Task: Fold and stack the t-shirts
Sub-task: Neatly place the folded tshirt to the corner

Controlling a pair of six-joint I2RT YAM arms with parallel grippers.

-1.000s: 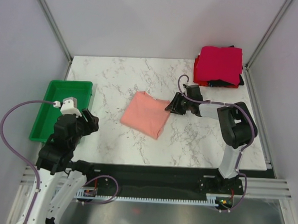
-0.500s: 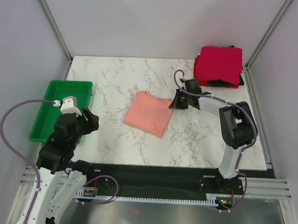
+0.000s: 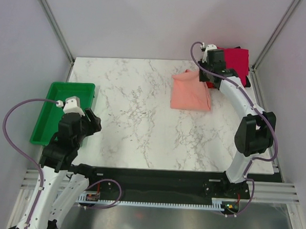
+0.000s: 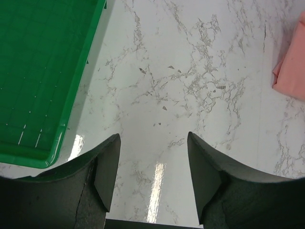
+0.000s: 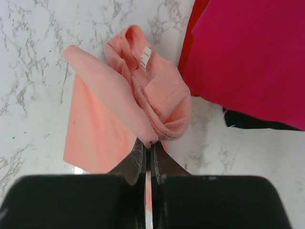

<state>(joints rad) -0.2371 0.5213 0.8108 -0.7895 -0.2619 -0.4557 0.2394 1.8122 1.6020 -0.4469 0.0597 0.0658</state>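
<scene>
Salmon-pink t-shirt (image 5: pixel 119 109), bunched, is pinched in the right tool (image 5: pixel 148 145) beside the crimson folded stack (image 5: pixel 248 57); left tool (image 4: pixel 152 138) gapes beside green tray (image 4: pixel 38 71).

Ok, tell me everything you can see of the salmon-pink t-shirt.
The salmon-pink t-shirt is soft knit cloth, folded and bunched, a white label showing by its ribbed neckband. The right gripper is shut on a pinched fold; it hangs beside the crimson-topped stack, at the table's far right. Whether it touches the marble is unclear.
</scene>
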